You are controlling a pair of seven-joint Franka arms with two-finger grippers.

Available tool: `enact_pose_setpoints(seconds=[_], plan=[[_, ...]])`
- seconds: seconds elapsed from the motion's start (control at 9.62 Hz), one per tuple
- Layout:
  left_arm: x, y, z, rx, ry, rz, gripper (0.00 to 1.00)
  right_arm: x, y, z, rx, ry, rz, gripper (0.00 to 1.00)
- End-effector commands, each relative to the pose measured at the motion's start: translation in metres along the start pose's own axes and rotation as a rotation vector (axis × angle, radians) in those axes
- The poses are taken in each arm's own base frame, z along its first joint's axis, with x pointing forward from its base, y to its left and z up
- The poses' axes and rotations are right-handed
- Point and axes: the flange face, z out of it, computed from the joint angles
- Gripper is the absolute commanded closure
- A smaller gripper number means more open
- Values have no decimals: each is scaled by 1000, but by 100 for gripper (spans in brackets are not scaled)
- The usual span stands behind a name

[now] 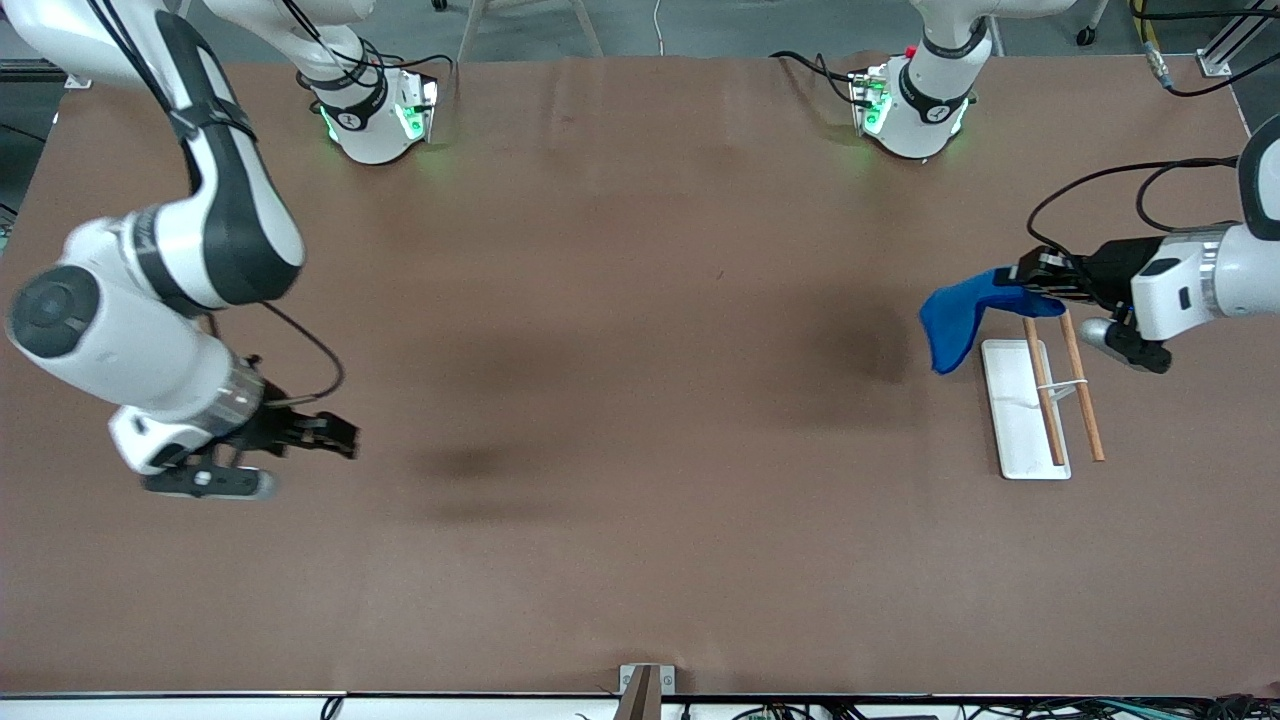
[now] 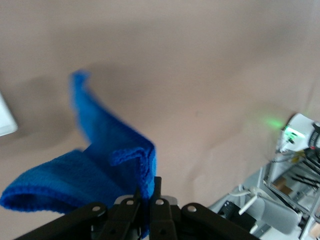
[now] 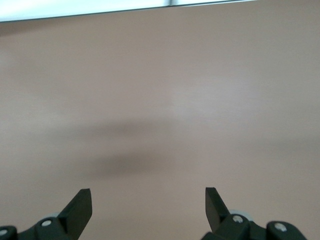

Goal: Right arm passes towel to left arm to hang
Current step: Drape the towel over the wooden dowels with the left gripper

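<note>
Front view: brown table. Left gripper up in air at left arm's end, fingers pinched on small bright blue microfibre towel; cloth hangs over table just beside white flat tray w/ two wooden rods. Right gripper over bare table at right arm's end, arm moving, holding nothing.

Left wrist view: left gripper fingers pressed together on towel edge; cloth folds and droops. Tray corner at frame edge.

Right wrist view: right gripper fingers spread wide, only table between.
</note>
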Motion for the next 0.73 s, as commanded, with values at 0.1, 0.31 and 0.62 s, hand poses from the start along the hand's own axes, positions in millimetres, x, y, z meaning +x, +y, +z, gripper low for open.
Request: enact_pose_setpoints(seconds=[0.1,0.31,0.62], plan=[[1,-53,-14,94,69,-83,100,-36,83,-113,-104,49,127,0],[5,-90,-20,153,87,-139,100,-64,114,-164,-100,-24,71,0],[-5,-152,-37,182,108,-145,100,-101,158,-216,-40,-22,134,0]])
